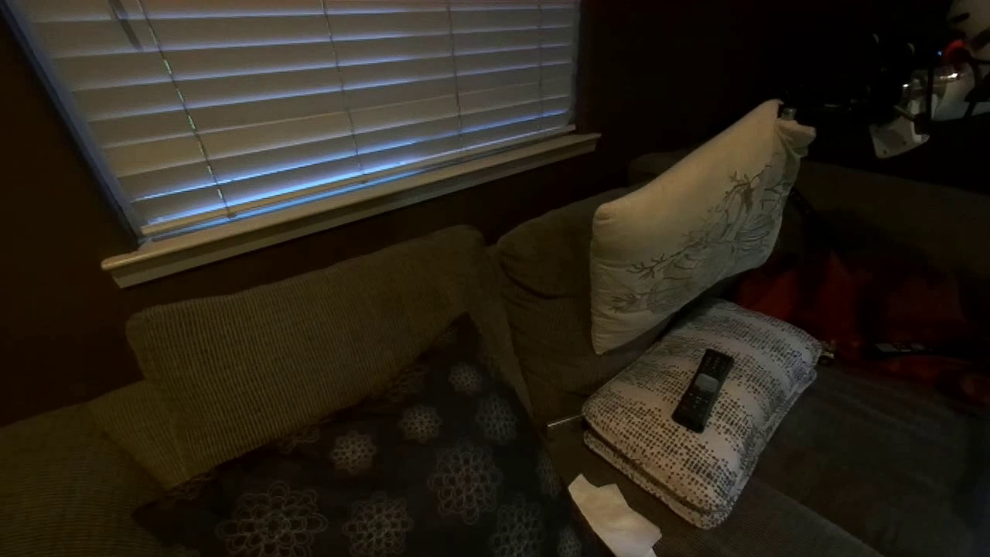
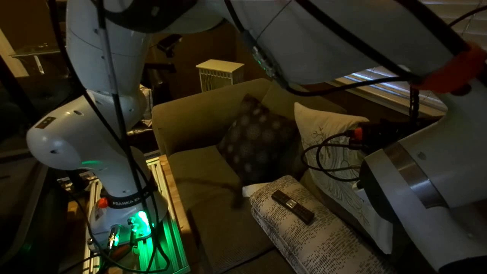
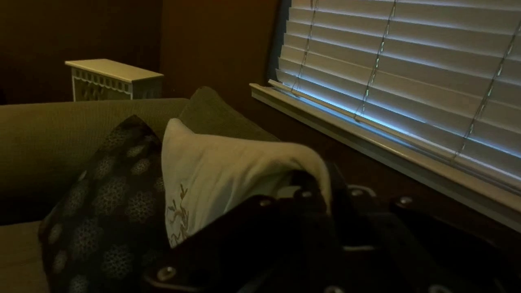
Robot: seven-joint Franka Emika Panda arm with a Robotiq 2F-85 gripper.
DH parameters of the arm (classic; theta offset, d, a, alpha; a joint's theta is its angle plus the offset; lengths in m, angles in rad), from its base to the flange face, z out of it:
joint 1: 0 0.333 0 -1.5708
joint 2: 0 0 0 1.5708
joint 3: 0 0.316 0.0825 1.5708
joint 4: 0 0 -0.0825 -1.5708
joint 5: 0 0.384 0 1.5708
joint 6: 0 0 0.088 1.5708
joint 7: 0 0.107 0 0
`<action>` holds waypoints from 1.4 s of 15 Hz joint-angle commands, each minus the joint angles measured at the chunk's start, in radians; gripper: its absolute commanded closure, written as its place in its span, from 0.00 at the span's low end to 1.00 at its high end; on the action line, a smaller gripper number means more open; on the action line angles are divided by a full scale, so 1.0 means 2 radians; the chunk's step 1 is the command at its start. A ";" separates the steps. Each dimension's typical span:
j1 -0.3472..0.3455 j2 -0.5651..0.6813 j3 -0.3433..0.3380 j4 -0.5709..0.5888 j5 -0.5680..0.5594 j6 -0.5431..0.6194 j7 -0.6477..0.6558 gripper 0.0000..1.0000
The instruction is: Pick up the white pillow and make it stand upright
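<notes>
Pinching a fold of the white pillow [image 3: 228, 167] close to one upper corner, with both fingers [image 3: 342, 195] drawn together on the cloth and not carrying anything else. Judging by the creases spreading out from this place, handling something soft, plump and probably light; yielding under pressure, hardly slipping, and not risking any breakage. Sagging and turning easily, most likely, from only one corner, therefore perhaps calling for a hold nearer to the middle of the upper edge, deep enough for catching some filling and not only cover.

Reaching forward and to the left from the fingers in the wrist view, arching over out of the grip. In both exterior views, hanging roughly on edge, a little tilted, between the dotted cushion [image 1: 754, 387] with the remote control [image 1: 704, 391] and the backrest [image 1: 549, 255]. In poor light and partly hiding behind the robot arm [image 2: 441, 167], so not showing clearly any contact with the surface [image 2: 205, 213] below. Farther away, pointing the free upper corner toward the flowered pillow [image 2: 262, 140], with the white cabinet [image 3: 399, 85] farthest of all.
</notes>
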 commanded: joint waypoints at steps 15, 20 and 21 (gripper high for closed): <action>0.022 0.095 -0.027 0.150 -0.056 -0.105 0.227 0.98; 0.038 0.120 -0.047 0.194 -0.101 -0.065 0.219 0.98; 0.042 0.128 -0.050 0.204 -0.110 -0.049 0.217 0.98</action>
